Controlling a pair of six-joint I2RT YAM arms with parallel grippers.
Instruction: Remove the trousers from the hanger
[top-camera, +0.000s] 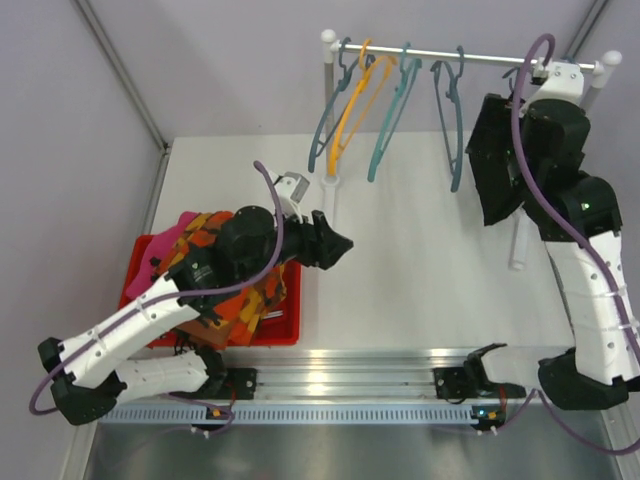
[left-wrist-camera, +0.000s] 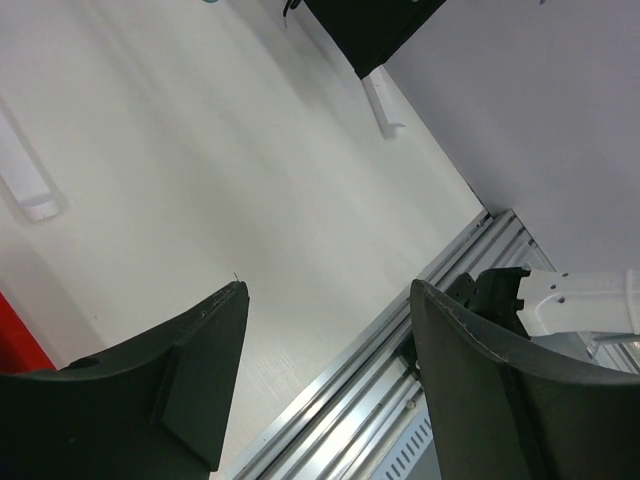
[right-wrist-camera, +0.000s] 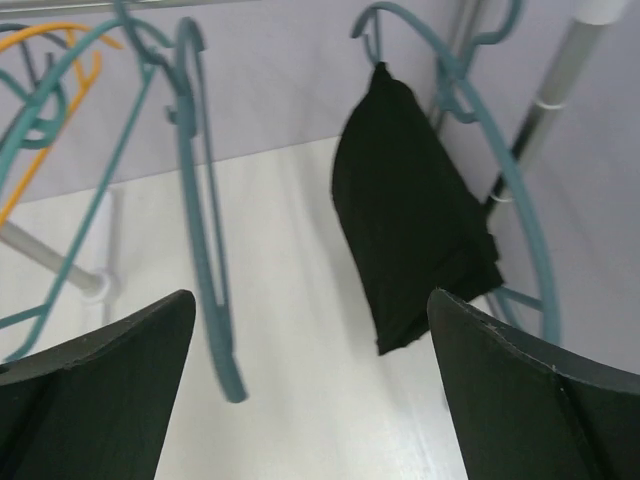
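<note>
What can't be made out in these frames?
- Top view: the left arm covers most of the bin. Only pink cloth and orange camouflage cloth show, so no count is possible.
- Top view: the black trousers merge with the black right arm. The right wrist view shows them best, and their hold on the hanger is blurred there.
- Left wrist view: the left edge cuts the bin down to a red sliver.

Red bin (top-camera: 286, 336) and clothes rail (top-camera: 480, 57) stand on white table (top-camera: 420, 265).
</note>
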